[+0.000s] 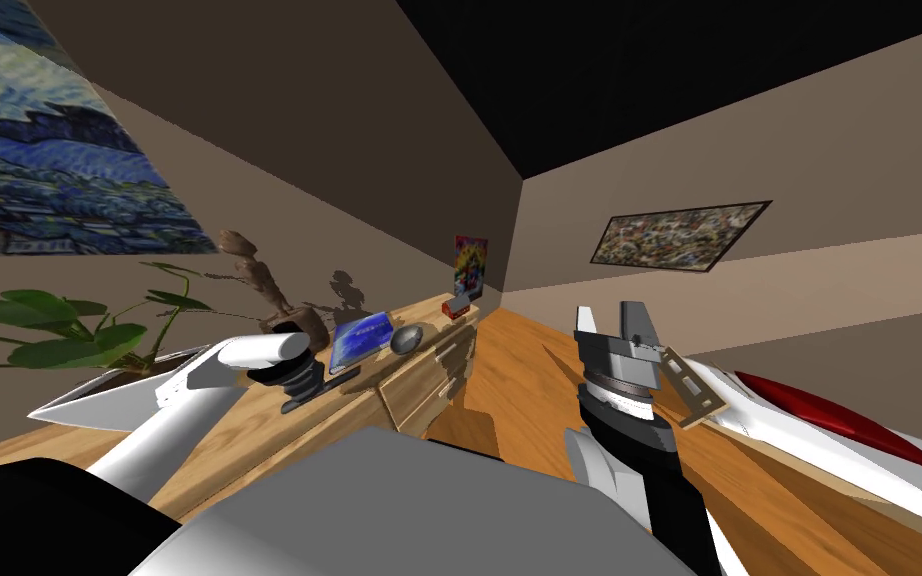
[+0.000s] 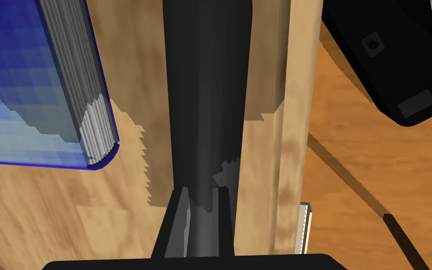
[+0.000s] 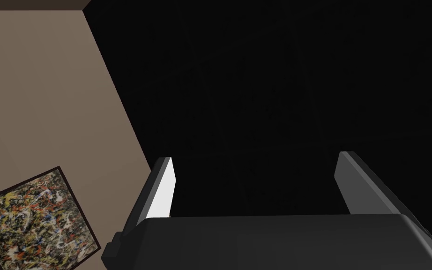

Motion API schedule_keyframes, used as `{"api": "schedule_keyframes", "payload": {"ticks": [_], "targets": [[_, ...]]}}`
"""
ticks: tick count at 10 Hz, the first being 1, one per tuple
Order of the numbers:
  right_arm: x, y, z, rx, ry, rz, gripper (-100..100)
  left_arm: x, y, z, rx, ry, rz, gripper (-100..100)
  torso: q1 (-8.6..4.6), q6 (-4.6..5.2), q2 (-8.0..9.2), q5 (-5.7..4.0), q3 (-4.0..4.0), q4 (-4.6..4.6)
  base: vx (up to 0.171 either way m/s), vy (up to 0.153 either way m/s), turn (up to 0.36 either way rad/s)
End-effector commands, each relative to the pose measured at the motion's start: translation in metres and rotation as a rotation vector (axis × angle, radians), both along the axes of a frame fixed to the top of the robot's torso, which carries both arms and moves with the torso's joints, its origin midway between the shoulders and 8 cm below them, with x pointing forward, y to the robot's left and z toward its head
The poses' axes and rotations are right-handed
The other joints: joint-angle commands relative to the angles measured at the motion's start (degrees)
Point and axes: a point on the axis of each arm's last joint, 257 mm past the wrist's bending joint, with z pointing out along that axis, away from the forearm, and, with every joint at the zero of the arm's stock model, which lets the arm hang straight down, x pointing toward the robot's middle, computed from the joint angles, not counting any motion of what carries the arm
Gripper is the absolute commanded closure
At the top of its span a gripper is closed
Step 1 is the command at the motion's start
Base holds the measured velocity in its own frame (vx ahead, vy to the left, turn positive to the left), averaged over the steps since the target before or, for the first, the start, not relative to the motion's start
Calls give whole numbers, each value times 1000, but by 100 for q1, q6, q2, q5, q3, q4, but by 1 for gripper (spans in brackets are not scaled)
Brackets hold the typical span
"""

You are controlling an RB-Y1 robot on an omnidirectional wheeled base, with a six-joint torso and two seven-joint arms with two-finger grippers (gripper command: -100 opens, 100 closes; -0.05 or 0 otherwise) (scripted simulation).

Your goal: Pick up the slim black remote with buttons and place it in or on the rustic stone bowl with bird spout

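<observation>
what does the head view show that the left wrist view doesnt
Head view adds the grey bowl further along the wooden cabinet, a brown figurine, and the right hand raised, fingers open. Left wrist view adds the grip: the left hand shut on the black remote. Both share the remote, the blue book beside it and the cabinet top.

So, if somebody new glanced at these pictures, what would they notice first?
Probably the big swirling blue painting on the left wall, above the green plant. Next is the left gripper, shut on the long black remote, which is held above the wooden sideboard beside a blue book. The right gripper is raised and open, off to the right.
</observation>
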Motion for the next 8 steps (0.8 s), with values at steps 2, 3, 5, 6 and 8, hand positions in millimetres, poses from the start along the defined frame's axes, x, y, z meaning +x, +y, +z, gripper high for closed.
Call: {"api": "schedule_keyframes", "payload": {"ticks": [2,3,5,6,8], "targets": [[0,0,0,0,0,0,0,-13,17,5,7,35,29,100,8,-1,-8,1,-4,-1,192,-140,17],[0,0,0,0,0,0,0,-19,22,7,10,47,39,100,13,-1,-22,2,-12,-4,206,-141,11],[0,0,0,0,0,0,0,-24,36,16,28,53,56,100,16,-4,-21,0,-12,-5,182,-119,19],[0,0,0,0,0,0,0,-23,44,23,44,45,61,100,22,-5,-14,-2,-8,-2,152,-89,19],[0,0,0,0,0,0,0,-20,58,38,77,25,66,100,34,-7,4,-2,2,2,118,-91,32]]}}
